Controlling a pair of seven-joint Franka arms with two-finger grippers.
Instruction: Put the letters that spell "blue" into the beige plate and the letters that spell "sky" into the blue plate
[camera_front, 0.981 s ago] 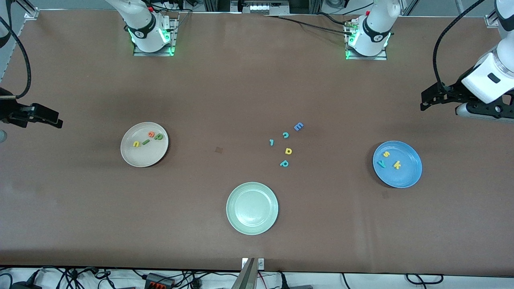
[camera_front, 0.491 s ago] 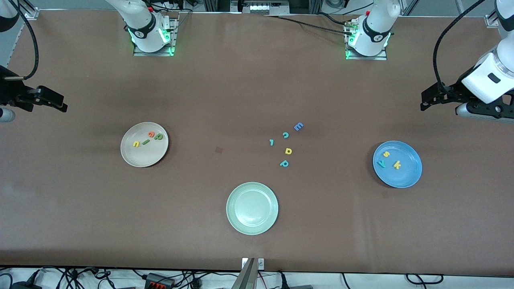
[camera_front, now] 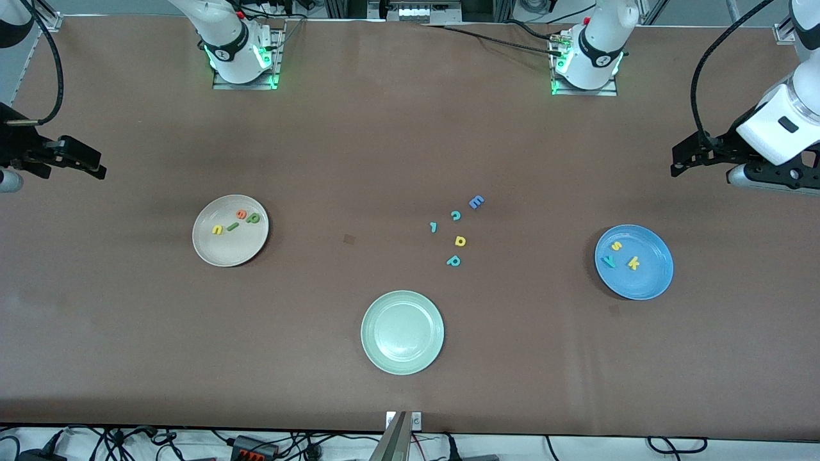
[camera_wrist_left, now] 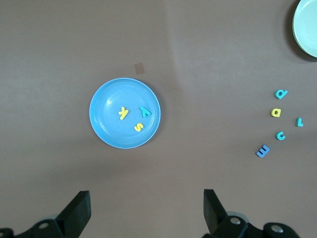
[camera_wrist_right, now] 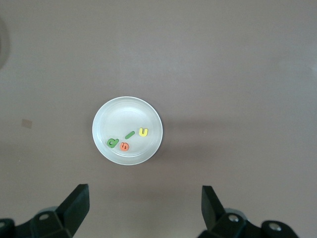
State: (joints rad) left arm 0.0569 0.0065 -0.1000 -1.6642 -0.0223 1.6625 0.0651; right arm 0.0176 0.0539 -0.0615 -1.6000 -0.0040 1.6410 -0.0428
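1. All four letters that spell "blue" lie in the beige plate, middle-left of the front view.
2. The letters that spell "sky" lie in the blue plate, middle-right.
3. Right gripper, left edge, jaws spread, empty, well apart from the beige plate.
4. Left gripper, right edge, jaws spread, empty, above the blue plate in frame. Nothing left to reach, I'd judge.

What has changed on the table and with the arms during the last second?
Only the right tool moved: it slid level toward the robots' bases at its end of the table, open and empty. The left tool waits, open. The letters in the beige plate and the blue plate stayed put.
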